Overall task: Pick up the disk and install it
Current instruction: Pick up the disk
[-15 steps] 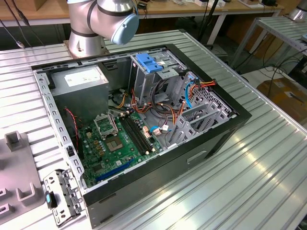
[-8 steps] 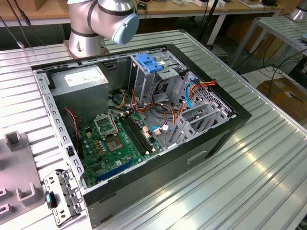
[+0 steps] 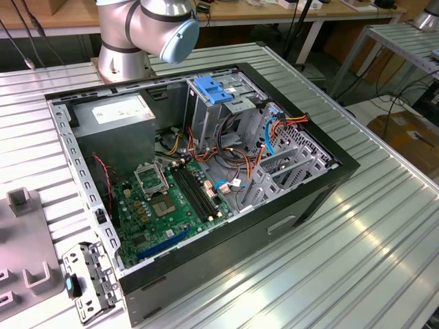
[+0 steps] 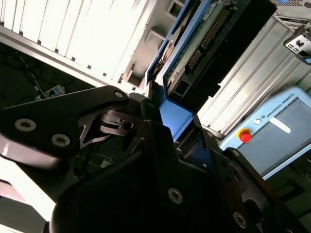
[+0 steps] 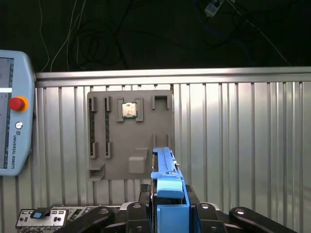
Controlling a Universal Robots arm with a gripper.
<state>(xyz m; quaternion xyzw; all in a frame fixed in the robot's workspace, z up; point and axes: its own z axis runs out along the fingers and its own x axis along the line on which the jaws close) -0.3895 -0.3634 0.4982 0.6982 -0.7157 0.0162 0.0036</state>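
The disk (image 5: 166, 171) stands on edge between my fingers, its blue plastic carrier edge toward the first wrist view. In the second wrist view the disk (image 4: 210, 40) shows its green circuit-board side and a connector row, framed by the blue carrier. My gripper (image 5: 168, 200) is shut on the disk and holds it in the air above the ribbed metal table (image 5: 233, 145). In the exterior view the open computer case (image 3: 206, 171) lies on the table with its drive cage (image 3: 223, 103) at the far side.
A grey parts tray (image 5: 131, 133) carrying a processor chip (image 5: 129, 110) lies below the gripper. A teach pendant (image 5: 14, 126) rests beside it, and a metal bracket (image 5: 43, 217) lies nearby. Inside the case are a power supply box (image 3: 113, 113), a motherboard (image 3: 171, 199) and cables.
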